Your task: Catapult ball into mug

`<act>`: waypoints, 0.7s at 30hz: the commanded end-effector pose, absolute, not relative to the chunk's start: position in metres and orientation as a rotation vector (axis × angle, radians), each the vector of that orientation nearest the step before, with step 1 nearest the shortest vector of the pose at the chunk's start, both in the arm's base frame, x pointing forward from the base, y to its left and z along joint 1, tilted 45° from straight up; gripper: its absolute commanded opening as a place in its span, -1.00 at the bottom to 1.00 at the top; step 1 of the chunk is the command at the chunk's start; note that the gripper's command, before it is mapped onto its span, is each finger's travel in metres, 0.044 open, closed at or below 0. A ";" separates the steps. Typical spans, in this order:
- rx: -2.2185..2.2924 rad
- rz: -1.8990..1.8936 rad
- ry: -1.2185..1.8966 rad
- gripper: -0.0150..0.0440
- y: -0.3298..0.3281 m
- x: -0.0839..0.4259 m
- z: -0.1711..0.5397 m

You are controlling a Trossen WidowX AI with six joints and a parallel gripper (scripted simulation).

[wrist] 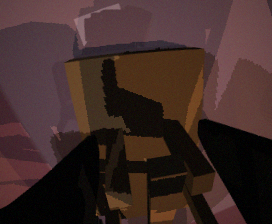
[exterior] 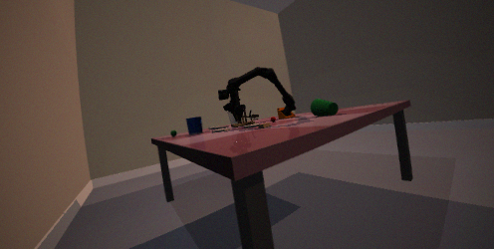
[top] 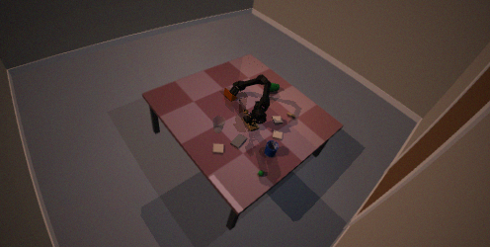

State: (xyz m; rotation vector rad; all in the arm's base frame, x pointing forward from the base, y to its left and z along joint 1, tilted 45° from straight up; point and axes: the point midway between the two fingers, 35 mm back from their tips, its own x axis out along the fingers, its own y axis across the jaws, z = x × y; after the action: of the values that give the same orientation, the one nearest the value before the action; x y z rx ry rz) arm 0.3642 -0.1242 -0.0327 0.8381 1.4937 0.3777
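Note:
The wooden catapult (top: pixel 252 126) (wrist: pixel 179 75) stands on the table under the arm. My gripper (top: pixel 254 119) (exterior: pixel 238 120) (wrist: pixel 148 135) is low over it, partly open, with one dark finger on each side of its frame. Firm contact on both sides cannot be made out. The blue mug (top: pixel 270 149) (exterior: pixel 194 125) stands upright near the table's edge. A small green ball (top: pixel 261 173) (exterior: pixel 173 132) lies beyond the mug. A small red ball (exterior: pixel 273 119) shows between the catapult and an orange object. No ball can be made out in the catapult.
The orange object (top: pixel 229 95) (exterior: pixel 285 114) is by the arm's base. A large green cylinder (top: pixel 274 87) (exterior: pixel 324 108) lies farther back. Pale flat blocks (top: pixel 218 148) (top: pixel 278 135) and a grey slab (top: pixel 238 141) lie around the catapult. A see-through object (top: pixel 218 123) stands beside it.

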 end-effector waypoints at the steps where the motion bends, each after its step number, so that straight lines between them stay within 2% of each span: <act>1: 0.838 0.378 1.494 0.11 -0.124 0.364 -0.033; 2: 0.838 0.378 1.494 0.02 -0.124 0.364 -0.033; 8: 0.838 0.378 1.494 -0.11 -0.124 0.364 -0.033; 12: 0.839 0.378 1.494 -0.47 -0.146 0.362 -0.010; 21: 0.841 0.377 1.495 -0.49 -0.156 0.361 0.001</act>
State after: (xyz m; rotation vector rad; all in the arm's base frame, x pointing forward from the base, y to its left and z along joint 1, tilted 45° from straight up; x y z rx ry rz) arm 0.3611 -0.1560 -0.0007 0.8493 1.4888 0.3711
